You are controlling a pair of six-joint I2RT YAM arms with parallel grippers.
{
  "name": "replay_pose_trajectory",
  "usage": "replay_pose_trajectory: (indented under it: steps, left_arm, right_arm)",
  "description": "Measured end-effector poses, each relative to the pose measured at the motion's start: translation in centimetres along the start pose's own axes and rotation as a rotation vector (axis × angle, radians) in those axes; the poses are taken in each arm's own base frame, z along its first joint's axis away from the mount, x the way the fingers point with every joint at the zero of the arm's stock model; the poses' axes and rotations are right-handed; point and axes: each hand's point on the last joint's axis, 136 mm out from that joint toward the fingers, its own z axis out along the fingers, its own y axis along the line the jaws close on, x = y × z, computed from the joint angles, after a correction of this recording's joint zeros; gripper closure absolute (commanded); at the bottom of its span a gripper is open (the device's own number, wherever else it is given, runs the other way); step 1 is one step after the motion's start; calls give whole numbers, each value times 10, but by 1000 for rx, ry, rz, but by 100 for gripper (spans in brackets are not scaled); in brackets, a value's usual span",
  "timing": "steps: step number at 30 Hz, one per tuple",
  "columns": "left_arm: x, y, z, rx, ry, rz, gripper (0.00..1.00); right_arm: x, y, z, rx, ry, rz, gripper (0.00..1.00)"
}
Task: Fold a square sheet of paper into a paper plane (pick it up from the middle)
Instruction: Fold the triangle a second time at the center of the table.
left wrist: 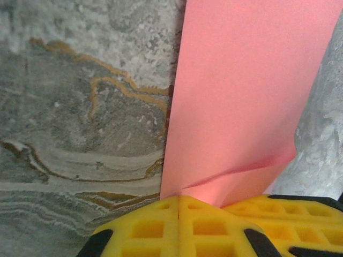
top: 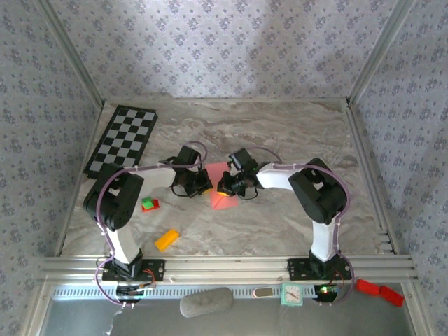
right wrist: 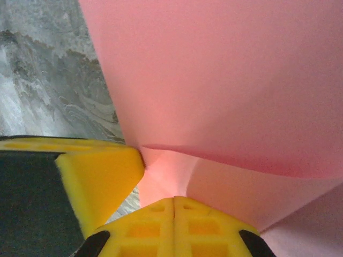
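Early in folding, by judgement. Salmon square sheet of paper (top: 220, 201) at table (top: 294, 133) centre, bent once, not yet dart-shaped. Pinched at 9 o'clock by closed left gripper (left wrist: 178, 202), at 3 o'clock by closed right gripper (right wrist: 173, 204). Remaining: sharp creases, nose, wings.

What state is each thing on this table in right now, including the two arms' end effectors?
square sheet of paper: creased, pinched by both end effectors.
left end effector: shut on the sheet.
right end effector: shut on the sheet.
orange block: lying loose on the table.
red-and-green block: lying loose, beside the left arm.
checkerboard: lying flat, far left.
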Motion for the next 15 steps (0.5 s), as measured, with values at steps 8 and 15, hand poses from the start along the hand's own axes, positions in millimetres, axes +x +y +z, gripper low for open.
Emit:
replay_pose_trajectory:
  steps: [8, 15]
  left_arm:
    - [-2, -1, 1, -24, 12, 42, 97]
    - [-3, -1, 1, -34, 21, 74, 98]
  right_arm:
    - [-1, 1, -2, -2, -4, -66, 99]
    - [-5, -1, -2, 7, -17, -78, 99]
